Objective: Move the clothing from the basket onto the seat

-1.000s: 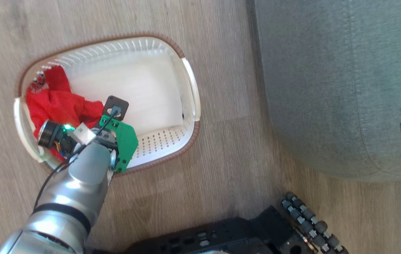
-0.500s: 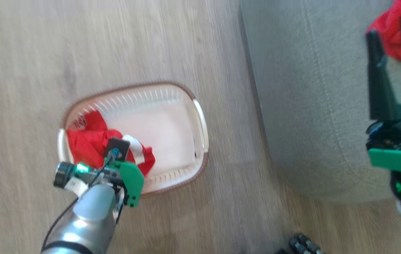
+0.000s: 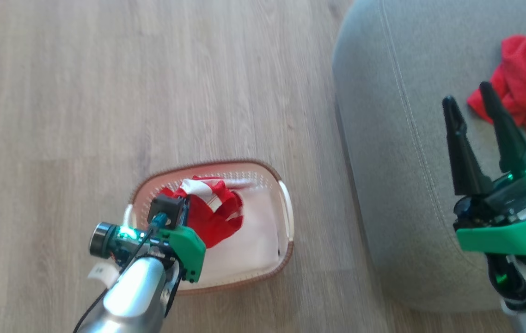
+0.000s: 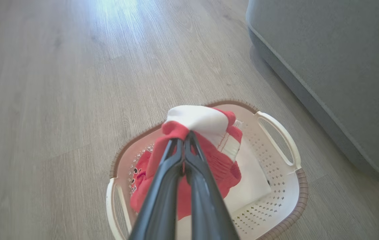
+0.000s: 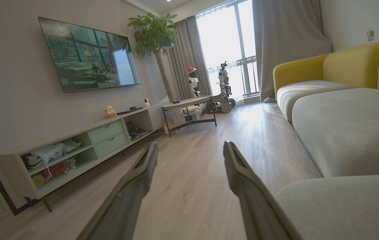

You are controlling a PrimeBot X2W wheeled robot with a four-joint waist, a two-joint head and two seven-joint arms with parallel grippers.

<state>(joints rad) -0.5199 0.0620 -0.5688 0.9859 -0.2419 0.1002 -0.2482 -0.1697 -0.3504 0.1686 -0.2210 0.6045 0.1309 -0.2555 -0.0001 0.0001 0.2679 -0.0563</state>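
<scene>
I've got the left gripper (image 4: 185,137) pinched tight on the red-and-white garment (image 4: 206,123), hanging above the basket (image 4: 262,206). Grey seat (image 3: 397,152) lies to its right. Right gripper (image 3: 467,92) spread apart, over the seat.

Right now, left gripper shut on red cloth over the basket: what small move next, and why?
Probably lift the left gripper higher before swinging toward the seat. It is shut on the red garment, whose lower folds hang inside the basket, so a sideways move might drag it.
</scene>
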